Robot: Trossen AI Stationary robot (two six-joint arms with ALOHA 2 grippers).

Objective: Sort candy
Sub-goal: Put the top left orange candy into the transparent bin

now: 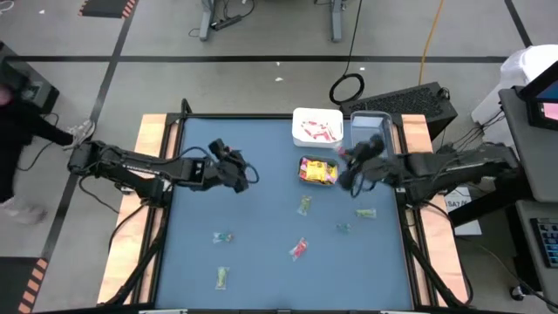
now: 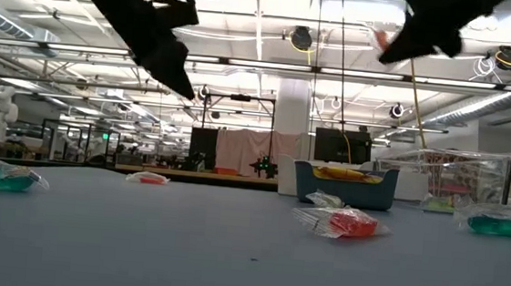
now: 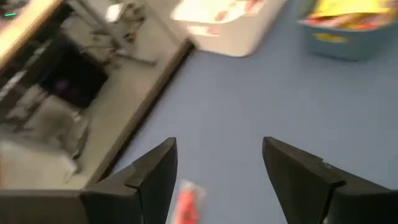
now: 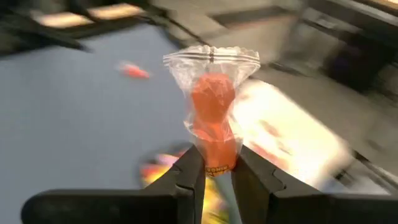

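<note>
Right gripper (image 4: 216,167): I see its jaws pinching 1 red candy (image 4: 212,106), raised off the desk (image 1: 261,218) beside the teal bin (image 1: 317,172).
Left gripper (image 3: 217,168): jaws spread, empty, raised above the desk.
Hard to see: blurred red piece (image 3: 185,204) below left jaws.

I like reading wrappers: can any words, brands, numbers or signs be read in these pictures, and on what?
None can be read.
Yellow packets in the teal container: red print, too small.
Red candy in the right gripper: wrapper mark near the fingers, too blurred.
</note>
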